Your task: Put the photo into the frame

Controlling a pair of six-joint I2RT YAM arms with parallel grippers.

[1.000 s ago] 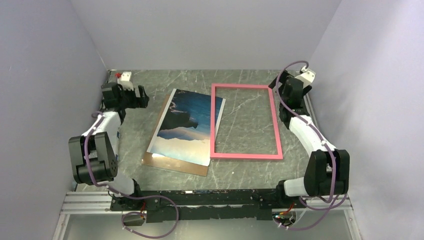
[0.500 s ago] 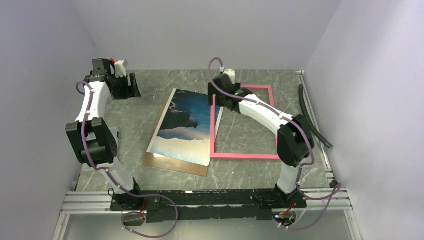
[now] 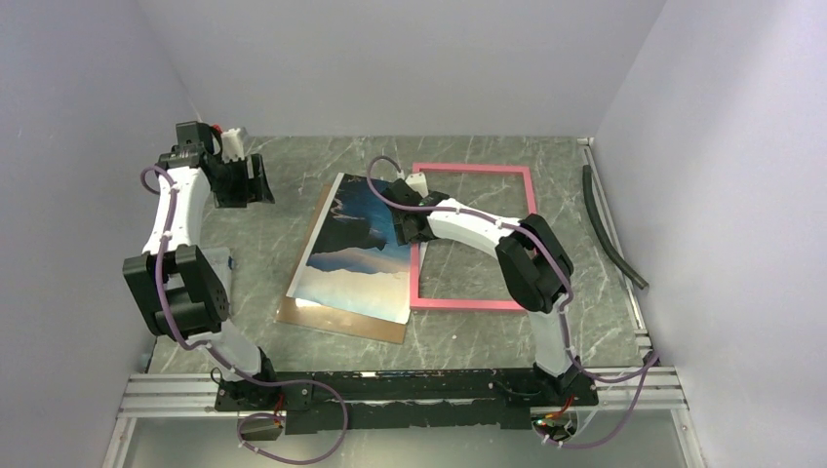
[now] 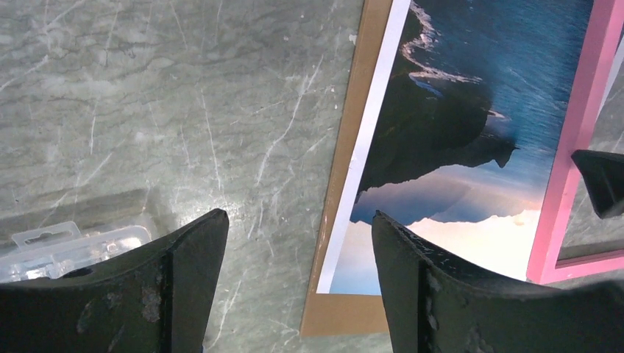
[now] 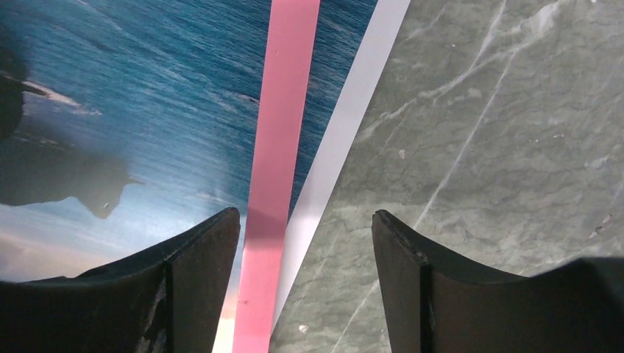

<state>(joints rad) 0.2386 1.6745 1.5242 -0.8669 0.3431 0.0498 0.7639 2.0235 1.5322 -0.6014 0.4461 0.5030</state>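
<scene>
Hovering jaws apart over the frame where its left rail is overlapping the photo on the counter, the right gripper is seemingly preparing a grasp; closing on that rail is coming next.

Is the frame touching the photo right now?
Touching. Right wrist view shows the frame lying across the photo edge, sea print on both sides.

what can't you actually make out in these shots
Flat brown backing board: mostly covered by the sea-and-cliffs photo print, top and left wrist views.
Narrow pink rectangular frame: pane or none, unclear in every view.
Clear plastic item: cut off by the left gripper, left wrist view.
Right gripper: hidden under its own arm, top view.
</scene>
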